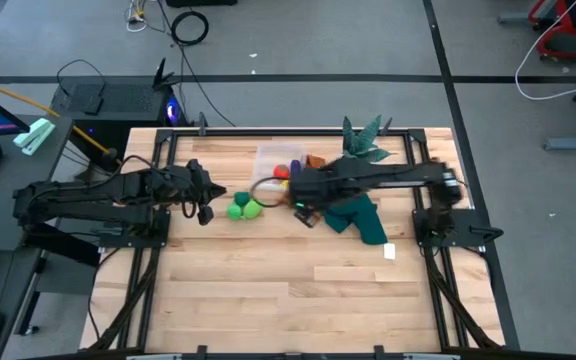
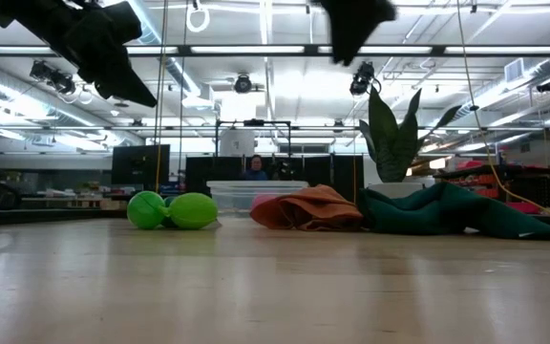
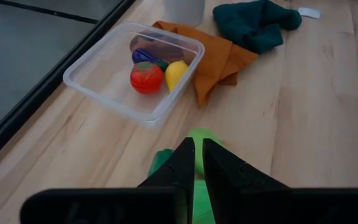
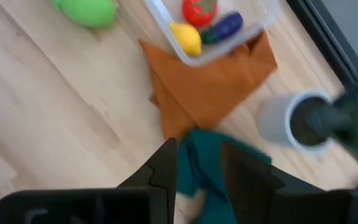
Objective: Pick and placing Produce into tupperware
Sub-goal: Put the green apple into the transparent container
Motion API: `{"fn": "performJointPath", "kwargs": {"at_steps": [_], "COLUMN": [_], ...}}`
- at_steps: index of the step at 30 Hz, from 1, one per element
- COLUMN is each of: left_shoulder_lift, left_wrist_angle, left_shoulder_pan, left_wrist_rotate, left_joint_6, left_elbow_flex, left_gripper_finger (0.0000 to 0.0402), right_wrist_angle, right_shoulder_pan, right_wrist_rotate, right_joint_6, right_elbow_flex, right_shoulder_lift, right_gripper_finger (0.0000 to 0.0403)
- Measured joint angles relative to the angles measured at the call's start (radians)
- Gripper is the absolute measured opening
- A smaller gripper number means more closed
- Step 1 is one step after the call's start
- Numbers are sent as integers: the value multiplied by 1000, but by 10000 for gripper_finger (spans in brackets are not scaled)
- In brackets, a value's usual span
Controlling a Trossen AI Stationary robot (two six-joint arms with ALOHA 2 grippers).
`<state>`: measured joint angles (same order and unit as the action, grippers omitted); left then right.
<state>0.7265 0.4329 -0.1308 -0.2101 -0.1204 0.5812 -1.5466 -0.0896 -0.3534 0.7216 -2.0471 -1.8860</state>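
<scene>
Three green produce pieces lie together on the table, touching. The clear tupperware stands farther back, holding a red, a yellow and a dark purple piece. My left gripper hangs shut above the green pieces, clear of them. My right gripper is raised over the edge of a dark green cloth, open by a small gap with nothing between its fingers.
An orange cloth lies partly under the tupperware's corner, and the dark green cloth spreads beside it toward the right. A potted plant in a white pot stands at the far edge. The table's near half is bare wood.
</scene>
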Motion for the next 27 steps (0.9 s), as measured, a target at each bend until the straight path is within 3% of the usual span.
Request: {"fn": "performJointPath", "kwargs": {"at_steps": [7,14,19,27], "left_shoulder_lift": [61,176,243,347], "left_wrist_angle": [-2,-92,-188,-173], "left_shoulder_pan": [0,1,1,1], "left_wrist_rotate": [6,67,138,141], "left_joint_6": [-17,-17,-25,-164], "left_elbow_flex": [0,0,0,0], "left_gripper_finger": [61,77,80,85], "right_wrist_angle": [268,498,637,1062], "right_shoulder_pan": [-127,-264,-347,-377], "right_wrist_rotate": [23,-12,-60,-38], "right_joint_6": [110,136,108,-52], "right_elbow_flex": [443,819,1050,1308], "right_shoulder_lift": [336,579,683,726], "right_gripper_finger": [83,83,83,107]}}
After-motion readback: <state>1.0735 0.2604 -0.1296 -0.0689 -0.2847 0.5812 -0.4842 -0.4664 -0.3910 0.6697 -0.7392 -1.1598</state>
